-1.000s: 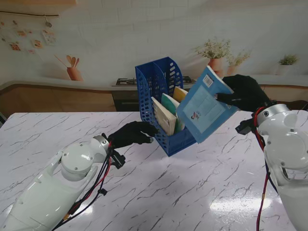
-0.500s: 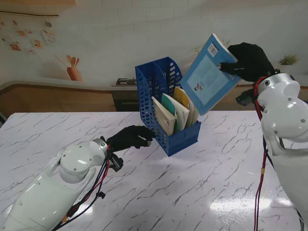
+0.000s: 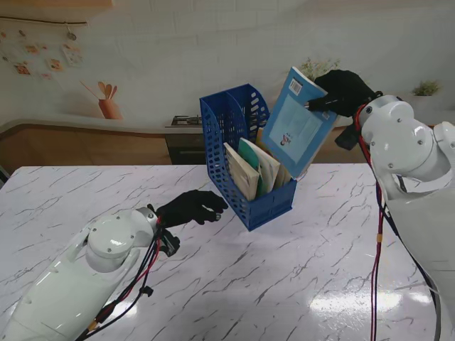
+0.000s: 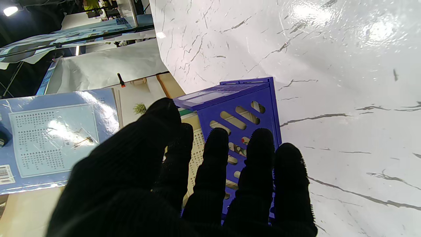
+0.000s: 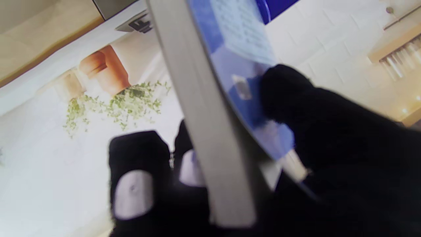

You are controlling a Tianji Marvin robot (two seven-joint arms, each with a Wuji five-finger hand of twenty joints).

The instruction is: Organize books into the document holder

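Note:
A blue slotted document holder (image 3: 245,153) stands mid-table, tilted, with several books (image 3: 254,169) leaning inside. My right hand (image 3: 343,92) is shut on the upper corner of a light-blue book (image 3: 296,122), held tilted above the holder's right side, its lower corner near the books inside. The right wrist view shows the thumb and fingers (image 5: 322,131) pinching that book (image 5: 210,108). My left hand (image 3: 190,207) hovers open just left of the holder's base, apart from it. In the left wrist view its spread fingers (image 4: 217,171) point at the holder (image 4: 243,108), with the blue book (image 4: 49,138) beyond.
The white marble table (image 3: 284,284) extends nearer to me and to both sides. Behind it is a backdrop wall printed with a kitchen counter, vases and potted plants (image 3: 320,74).
My right hand first lifted the blue book, then swung it leftward, tipping it steeper over the holder. My left hand drew back slightly from the holder's side.

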